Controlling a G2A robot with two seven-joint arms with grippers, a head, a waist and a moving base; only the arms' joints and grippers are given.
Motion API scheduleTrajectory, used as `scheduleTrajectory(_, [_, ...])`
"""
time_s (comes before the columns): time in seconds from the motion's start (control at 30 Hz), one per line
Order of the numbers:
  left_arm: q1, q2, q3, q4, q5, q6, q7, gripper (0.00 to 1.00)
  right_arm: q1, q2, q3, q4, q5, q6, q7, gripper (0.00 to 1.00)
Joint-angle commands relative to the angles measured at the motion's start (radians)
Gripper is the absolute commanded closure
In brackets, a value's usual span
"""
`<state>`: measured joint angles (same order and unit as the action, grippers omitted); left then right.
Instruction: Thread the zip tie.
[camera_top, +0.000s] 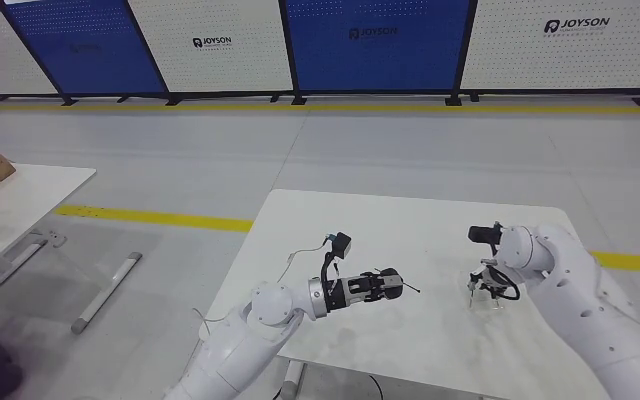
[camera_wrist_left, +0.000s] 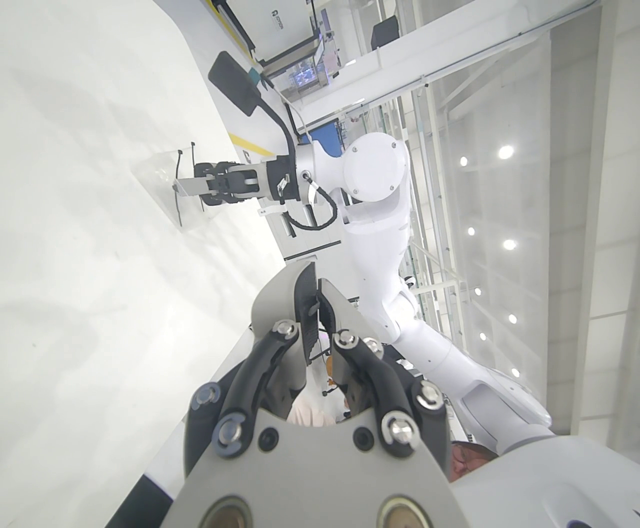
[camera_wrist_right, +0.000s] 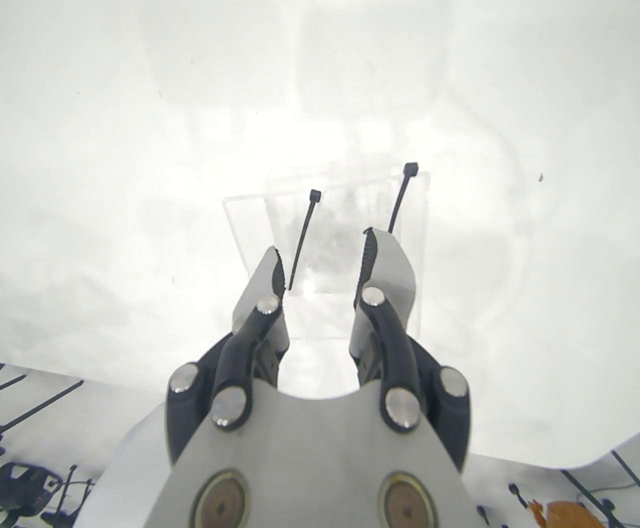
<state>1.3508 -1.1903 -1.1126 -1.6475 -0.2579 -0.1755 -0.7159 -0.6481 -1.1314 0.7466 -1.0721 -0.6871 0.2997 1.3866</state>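
Note:
My left gripper (camera_top: 398, 285) hovers over the front middle of the white table (camera_top: 400, 220), shut on a thin black zip tie (camera_top: 412, 290). That tie is pinched between the pads (camera_wrist_left: 306, 295) in the left wrist view. To the right stands a small clear holder (camera_wrist_right: 345, 235) with two black zip ties lying across it, one (camera_wrist_right: 304, 235) nearer my left finger and one (camera_wrist_right: 401, 200) behind my right finger. My right gripper (camera_wrist_right: 320, 262) is open just above the holder (camera_top: 488, 298), straddling it. The left wrist view shows the right gripper (camera_wrist_left: 200, 186) at the holder (camera_wrist_left: 160, 180).
The table's front edge (camera_top: 330, 365) runs just below the left arm. A second white table (camera_top: 35, 195) stands far to the left across the floor. Bare tabletop (camera_top: 440, 240) separates the two grippers.

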Motion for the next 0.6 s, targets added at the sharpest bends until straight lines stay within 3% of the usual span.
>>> scheduleTrajectory(0.0, [0.000, 0.000, 0.000, 0.000, 0.000, 0.000, 0.000, 1.00, 0.008, -0.007, -0.007, 0.018, 0.004, -0.003, -0.002, 0.68])
scheduleTrajectory(0.23, [0.000, 0.000, 0.000, 0.000, 0.000, 0.000, 0.000, 1.00, 0.033, -0.035, -0.041, 0.079, 0.007, -0.012, -0.005, 0.75])
scheduleTrajectory(0.57, [0.000, 0.000, 0.000, 0.000, 0.000, 0.000, 0.000, 1.00, 0.063, -0.072, -0.069, 0.161, 0.035, -0.047, -0.013, 0.75])
